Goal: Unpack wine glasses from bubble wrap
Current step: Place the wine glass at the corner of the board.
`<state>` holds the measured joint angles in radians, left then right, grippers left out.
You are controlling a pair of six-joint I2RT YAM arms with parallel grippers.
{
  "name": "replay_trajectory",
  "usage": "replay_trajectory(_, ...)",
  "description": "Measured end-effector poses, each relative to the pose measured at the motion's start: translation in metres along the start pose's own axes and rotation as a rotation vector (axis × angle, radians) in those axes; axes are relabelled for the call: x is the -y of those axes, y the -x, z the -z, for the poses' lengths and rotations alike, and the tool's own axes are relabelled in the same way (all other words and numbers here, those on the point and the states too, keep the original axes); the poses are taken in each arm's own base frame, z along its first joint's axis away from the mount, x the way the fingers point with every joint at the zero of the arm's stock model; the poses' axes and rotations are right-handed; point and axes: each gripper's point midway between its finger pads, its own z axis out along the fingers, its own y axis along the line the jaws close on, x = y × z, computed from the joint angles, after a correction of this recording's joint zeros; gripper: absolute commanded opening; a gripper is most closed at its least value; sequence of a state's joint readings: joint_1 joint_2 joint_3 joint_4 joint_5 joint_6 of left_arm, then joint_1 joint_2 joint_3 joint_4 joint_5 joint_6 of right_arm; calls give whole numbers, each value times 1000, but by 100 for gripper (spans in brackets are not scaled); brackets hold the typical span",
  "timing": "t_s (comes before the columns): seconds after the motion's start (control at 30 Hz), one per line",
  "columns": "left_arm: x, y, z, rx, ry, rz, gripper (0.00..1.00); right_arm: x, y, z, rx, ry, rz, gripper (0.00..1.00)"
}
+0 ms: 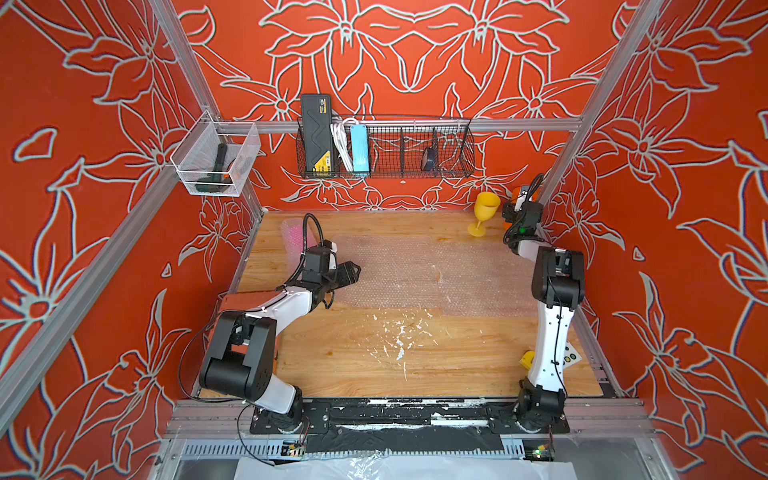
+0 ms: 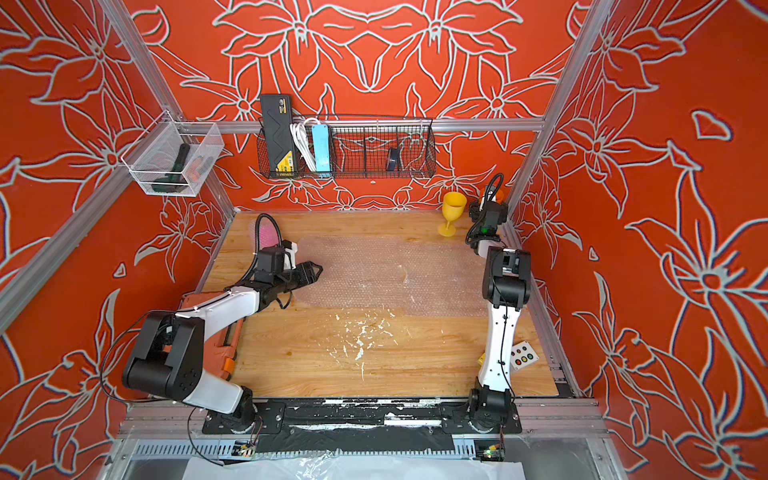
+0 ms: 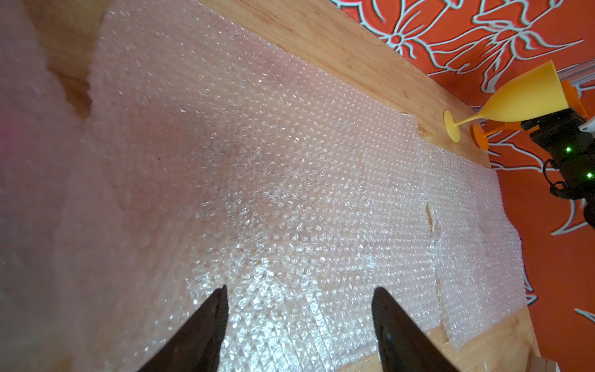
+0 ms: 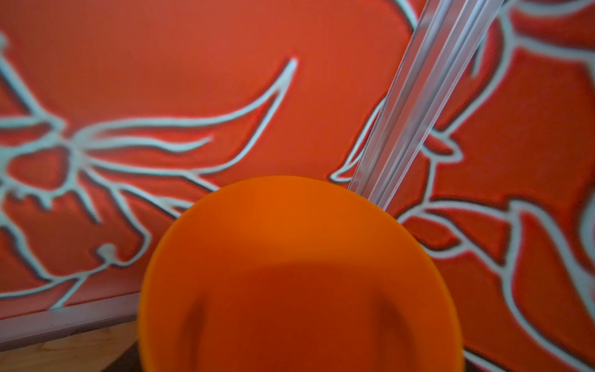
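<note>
Flat bubble wrap (image 1: 415,270) is spread over the middle of the wooden table. My left gripper (image 1: 356,272) hovers open over its left edge, and nothing lies between the fingertips (image 3: 383,302). A rolled tube of bubble wrap (image 1: 292,237) lies at the back left with a pink wine glass blurred inside. A yellow wine glass (image 1: 484,212) stands upright at the back right. Beside it, in the corner, stands an orange wine glass (image 4: 289,244). My right gripper (image 1: 516,203) reaches around its bowl, the fingers showing only as dark shadows through the wall. Contact cannot be made out.
An aluminium post (image 4: 418,96) rises right behind the orange glass. A black wire basket (image 1: 386,149) hangs on the back frame and a mesh bin (image 1: 216,162) on the left side frame. A button box (image 1: 571,357) lies at the right front, and an orange case (image 2: 224,349) under my left arm.
</note>
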<state>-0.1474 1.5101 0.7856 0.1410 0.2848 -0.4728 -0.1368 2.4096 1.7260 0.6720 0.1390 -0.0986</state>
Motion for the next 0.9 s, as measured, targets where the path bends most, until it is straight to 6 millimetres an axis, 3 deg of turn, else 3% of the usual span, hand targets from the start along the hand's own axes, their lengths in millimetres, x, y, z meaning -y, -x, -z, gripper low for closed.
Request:
replay_trajectory(0.1, 0, 0, 0, -1, 1, 0, 70, 0, 0, 0, 1, 0, 1, 89)
replay_trajectory(0.23, 0, 0, 0, -1, 1, 0, 70, 1, -6, 2, -4, -8, 7, 97)
replay_trajectory(0.5, -1, 0, 0, -1, 3, 1, 70, 0, -30, 7, -54, -22, 26, 97)
replay_trajectory(0.9, 2, 3, 3, 10, -3, -3, 70, 8, -26, 18, -68, -46, -9, 97)
